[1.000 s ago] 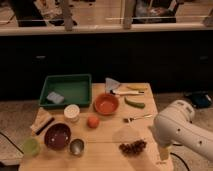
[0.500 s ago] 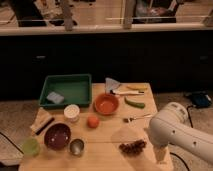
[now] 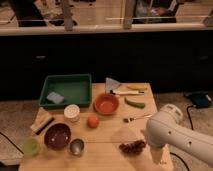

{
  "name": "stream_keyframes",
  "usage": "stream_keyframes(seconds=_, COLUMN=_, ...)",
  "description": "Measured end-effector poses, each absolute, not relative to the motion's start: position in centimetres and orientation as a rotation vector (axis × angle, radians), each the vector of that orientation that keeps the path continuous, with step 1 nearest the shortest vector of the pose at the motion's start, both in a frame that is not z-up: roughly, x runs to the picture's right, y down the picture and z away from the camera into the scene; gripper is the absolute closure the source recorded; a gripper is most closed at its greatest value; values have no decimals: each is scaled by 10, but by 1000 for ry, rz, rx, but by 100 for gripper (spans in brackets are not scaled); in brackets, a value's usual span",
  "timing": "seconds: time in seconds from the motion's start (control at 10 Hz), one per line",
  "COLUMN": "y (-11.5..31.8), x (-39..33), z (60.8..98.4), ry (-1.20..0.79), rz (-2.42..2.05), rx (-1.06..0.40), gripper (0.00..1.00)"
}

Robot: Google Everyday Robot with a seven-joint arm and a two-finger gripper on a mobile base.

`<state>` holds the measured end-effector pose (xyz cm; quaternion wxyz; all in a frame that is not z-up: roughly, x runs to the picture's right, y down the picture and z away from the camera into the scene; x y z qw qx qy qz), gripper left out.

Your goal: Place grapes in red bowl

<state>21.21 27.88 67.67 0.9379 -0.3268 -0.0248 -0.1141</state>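
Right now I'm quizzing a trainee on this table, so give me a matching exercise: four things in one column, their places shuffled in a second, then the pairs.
1. grapes
2. red bowl
3. green tray
4. claw

A. back left of the table
B. front right corner, right of the grapes
C. mid-table, behind the orange
D. front edge, right of the metal cup

Pairs: 1-D, 2-C, 3-A, 4-B.
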Motion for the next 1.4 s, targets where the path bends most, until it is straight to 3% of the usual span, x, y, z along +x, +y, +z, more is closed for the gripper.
stream_keyframes(seconds=1.4, y=309, x=185, z=706, ry=-136, rz=-232, rx=-702, gripper=20)
